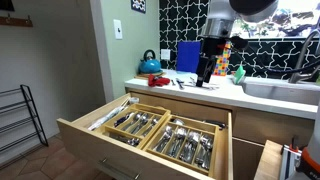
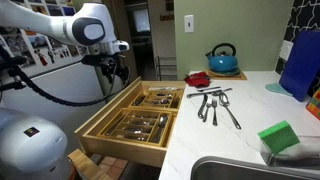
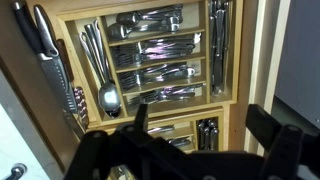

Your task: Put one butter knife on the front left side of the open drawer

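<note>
Kitchen counter point(image 2: 255, 112) runs beside sink point(image 2: 240, 170). Drawer point(image 1: 85, 140) pulled far out below counter edge, plain front panel jutting into open floor. Wire rack point(image 1: 20, 115) well apart. Gripper point(image 2: 117, 72) hangs above drawer, jaws spread wide, nothing between. Drawer shallow, light wood. Bamboo trays point(image 1: 140, 122) packed with silver cutlery. Dark-handled knives point(image 3: 45, 35) lie in side channel. Loose cutlery point(image 2: 215, 105) lies on counter.

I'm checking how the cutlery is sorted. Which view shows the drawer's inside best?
The wrist view: it looks down into the drawer, showing separate compartments. In both exterior views the drawer appears slanted, its cutlery small.
</note>
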`<control>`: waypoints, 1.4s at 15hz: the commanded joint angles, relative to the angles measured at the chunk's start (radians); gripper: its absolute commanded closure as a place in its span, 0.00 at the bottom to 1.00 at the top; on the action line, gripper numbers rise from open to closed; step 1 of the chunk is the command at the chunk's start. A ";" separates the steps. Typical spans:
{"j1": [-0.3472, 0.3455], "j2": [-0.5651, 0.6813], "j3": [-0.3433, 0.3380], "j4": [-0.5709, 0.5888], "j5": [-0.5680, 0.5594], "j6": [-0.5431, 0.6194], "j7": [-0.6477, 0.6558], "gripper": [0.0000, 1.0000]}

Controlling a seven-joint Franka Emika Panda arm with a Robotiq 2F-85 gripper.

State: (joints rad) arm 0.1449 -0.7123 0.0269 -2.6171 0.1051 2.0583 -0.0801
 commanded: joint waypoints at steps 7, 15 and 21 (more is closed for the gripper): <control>-0.006 0.001 0.005 0.002 0.004 -0.003 -0.003 0.00; -0.060 0.216 -0.025 0.240 -0.007 -0.073 0.024 0.00; -0.135 0.480 -0.031 0.492 -0.013 -0.089 0.145 0.00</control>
State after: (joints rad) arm 0.0449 -0.3744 -0.0072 -2.2517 0.1033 1.9928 -0.0136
